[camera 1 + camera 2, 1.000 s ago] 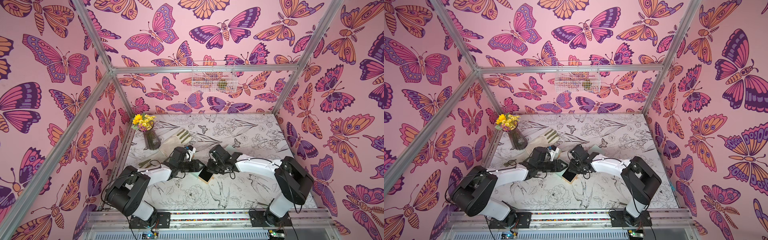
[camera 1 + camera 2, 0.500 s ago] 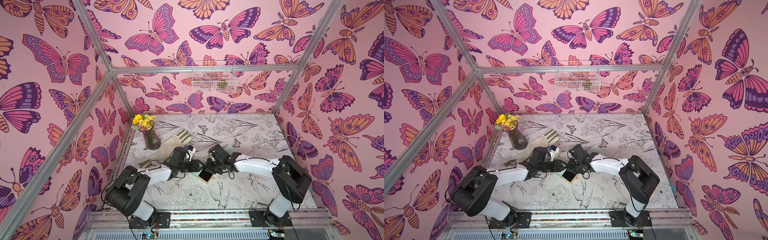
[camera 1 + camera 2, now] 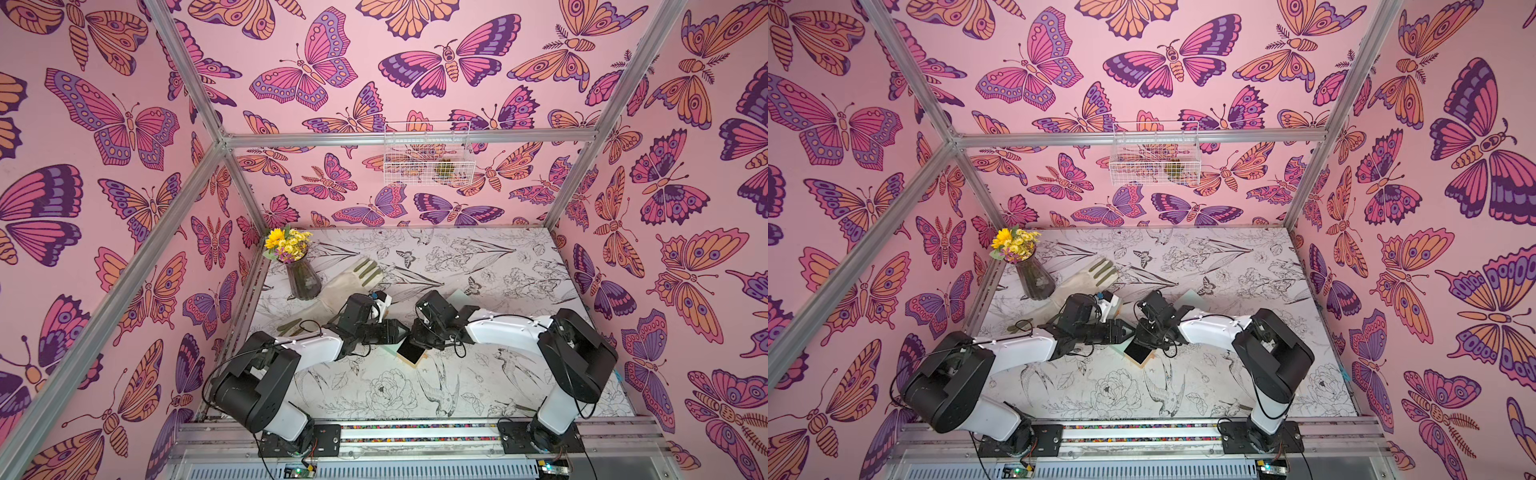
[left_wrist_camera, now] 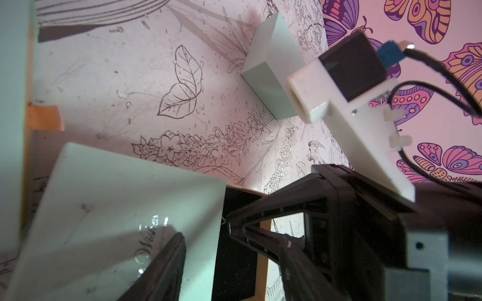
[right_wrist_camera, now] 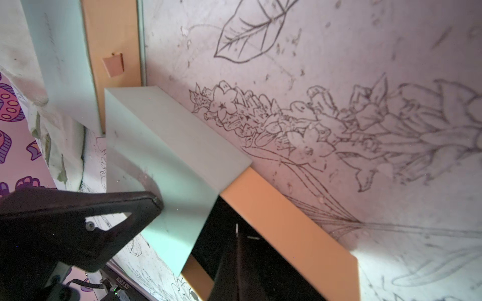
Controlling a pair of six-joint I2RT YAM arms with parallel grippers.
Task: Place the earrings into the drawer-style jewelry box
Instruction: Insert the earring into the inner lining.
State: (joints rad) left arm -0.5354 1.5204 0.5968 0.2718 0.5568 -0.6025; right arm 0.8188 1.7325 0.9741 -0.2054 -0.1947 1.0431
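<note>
Close work over a small jewelry box (image 3: pixel 1124 348)
The left gripper (image 3: pixel 1124 331) and right gripper (image 3: pixel 1140 335) crowd its mint sleeve, the dark-lined drawer (image 3: pixel 1138 354) drawn out toward the near edge; a vase of yellow flowers (image 3: pixel 1035 282) and a long pale glove (image 3: pixel 1090 275) are behind the left arm (image 3: pixel 1017 351).

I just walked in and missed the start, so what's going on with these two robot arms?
Both arms meet mid-table over a small jewelry box. The left gripper is partly open over the box's pale sleeve, and its black-lined drawer is pulled out. The right gripper is shut, with its tips pointing into the open drawer. Whether they pinch an earring is too small to tell. Another pale box, a glove and a flower vase sit farther back.
</note>
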